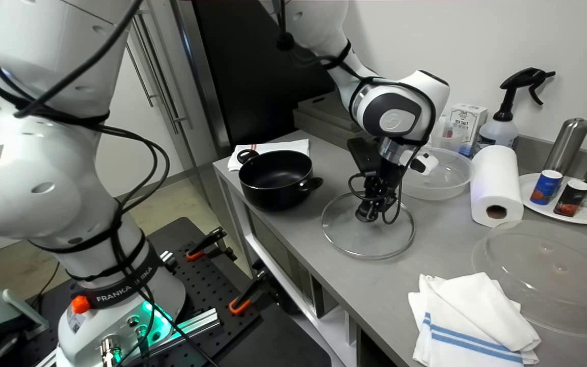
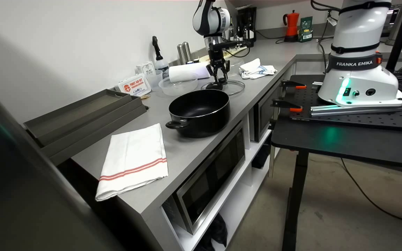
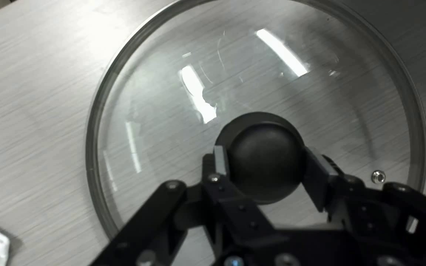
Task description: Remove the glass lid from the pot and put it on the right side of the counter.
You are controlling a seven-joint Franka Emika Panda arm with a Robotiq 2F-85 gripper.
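Pincer point(image 2: 219, 81) at lid point(image 2: 234, 88), beyond pot point(image 2: 201, 118)

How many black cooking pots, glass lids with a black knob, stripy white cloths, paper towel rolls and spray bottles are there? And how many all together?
Black cooking pot: 1
Knobbed glass lid: 1
Red-striped cloth and blue-striped cloth: 2
Paper towel roll: 1
Spray bottle: 1
Total: 6
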